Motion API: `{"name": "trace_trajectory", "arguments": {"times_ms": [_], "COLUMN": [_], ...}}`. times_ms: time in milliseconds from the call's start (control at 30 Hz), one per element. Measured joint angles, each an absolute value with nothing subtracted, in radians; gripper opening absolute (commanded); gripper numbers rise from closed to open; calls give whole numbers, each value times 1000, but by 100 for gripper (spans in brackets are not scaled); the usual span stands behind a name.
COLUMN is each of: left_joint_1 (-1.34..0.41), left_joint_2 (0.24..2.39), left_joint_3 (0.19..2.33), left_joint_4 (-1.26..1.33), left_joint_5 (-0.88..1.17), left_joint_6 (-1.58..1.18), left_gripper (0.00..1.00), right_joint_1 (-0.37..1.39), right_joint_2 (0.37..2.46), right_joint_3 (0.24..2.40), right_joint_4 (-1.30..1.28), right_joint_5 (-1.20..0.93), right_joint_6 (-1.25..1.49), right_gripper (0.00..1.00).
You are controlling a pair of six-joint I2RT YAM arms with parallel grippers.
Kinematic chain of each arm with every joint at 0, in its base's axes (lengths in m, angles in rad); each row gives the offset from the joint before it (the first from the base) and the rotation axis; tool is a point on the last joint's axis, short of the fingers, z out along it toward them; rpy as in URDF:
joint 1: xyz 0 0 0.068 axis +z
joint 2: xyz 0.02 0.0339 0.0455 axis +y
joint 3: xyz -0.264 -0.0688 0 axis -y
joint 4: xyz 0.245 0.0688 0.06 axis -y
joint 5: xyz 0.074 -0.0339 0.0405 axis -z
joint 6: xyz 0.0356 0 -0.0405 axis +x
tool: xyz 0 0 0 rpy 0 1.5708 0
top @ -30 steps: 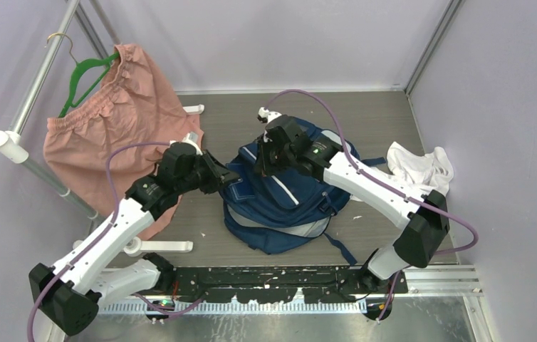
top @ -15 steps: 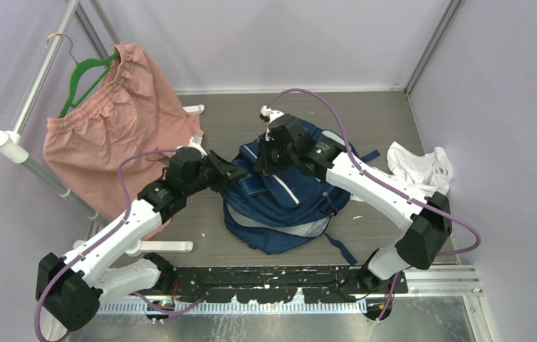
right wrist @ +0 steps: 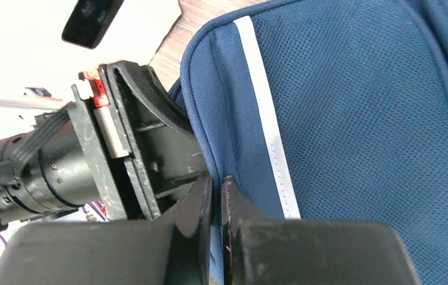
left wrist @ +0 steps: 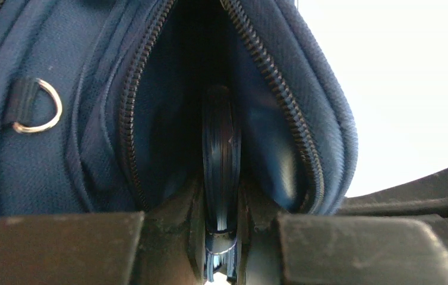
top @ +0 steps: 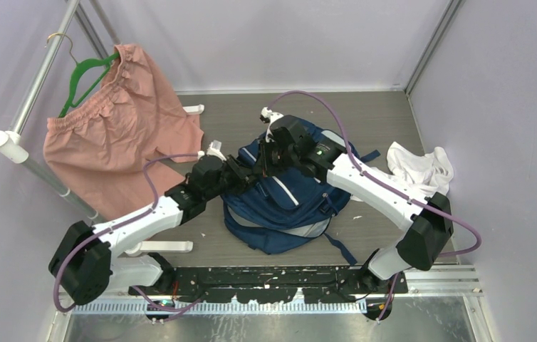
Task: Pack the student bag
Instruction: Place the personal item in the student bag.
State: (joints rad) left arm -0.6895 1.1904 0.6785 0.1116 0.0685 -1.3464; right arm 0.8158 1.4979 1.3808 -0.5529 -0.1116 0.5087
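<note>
Pink shorts (top: 116,135) are hanging from a green hanger (top: 84,75) on the rail at the far left. The left pincer (top: 246,174) is reaching into the upper left edge of the student bag (top: 290,206), which is lying in the middle of the grey worktop (top: 230,121). It is putting a slim item into a pocket whose zipper (left wrist: 281,89) is gaping wide, with a metal ring (left wrist: 34,107) just to the left. The right pincer (top: 266,158) is sitting closed at the bag's piped edge, touching the left one; whether it is pinching fabric I cannot tell. A white cloth (top: 419,167) is lying crumpled at the right.
</note>
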Motion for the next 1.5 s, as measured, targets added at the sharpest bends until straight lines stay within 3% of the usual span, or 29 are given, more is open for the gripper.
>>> {"name": "trace_trajectory", "arguments": {"times_ms": [133, 200, 333, 400, 500, 867, 933, 1100, 1200, 1333, 1367, 1433, 1500], "left_joint_1": [-721, -730, -733, -734, -739, -747, -748, -749, -749, -739, -731, -699, -651], "left_joint_2": [1262, 1290, 1314, 1312, 1285, 1005, 944, 873, 849, 789, 774, 749, 739], "left_joint_3": [678, 682, 702, 719, 736, 726, 712, 697, 688, 698, 709, 758, 817], "left_joint_4": [218, 252, 251, 198, 98, -212, -242, -303, -361, -467, -494, -562, -604], "left_joint_5": [40, 36, 43, 37, 21, -57, -69, -91, -137, -223, -239, -264, -266], "left_joint_6": [-1345, -1339, -1320, -1302, -1297, -1279, -1279, -1281, -1282, -1250, -1239, -1197, -1159], "left_gripper": [1, 19, 42, 59, 70, 71, 64, 31, 27, 28, 30, 35, 41], "right_joint_1": [810, 809, 808, 808, 807, 808, 808, 808, 808, 819, 827, 856, 889], "right_joint_2": [1494, 1492, 1482, 1476, 1469, 1459, 1459, 1459, 1459, 1472, 1482, 1510, 1540], "right_joint_3": [1381, 1381, 1381, 1381, 1381, 1350, 1346, 1342, 1342, 1353, 1357, 1361, 1351], "right_joint_4": [-551, -553, -554, -555, -554, -538, -536, -530, -530, -564, -576, -597, -610], "right_joint_5": [-115, -113, -99, -94, -86, -97, -100, -105, -109, -117, -114, -108, -108], "right_joint_6": [512, 511, 507, 505, 503, 509, 511, 518, 519, 480, 468, 442, 422], "right_gripper": [1, 1, 1, 1, 1, 1, 1, 1, 1, 1, 5, 32, 40]}}
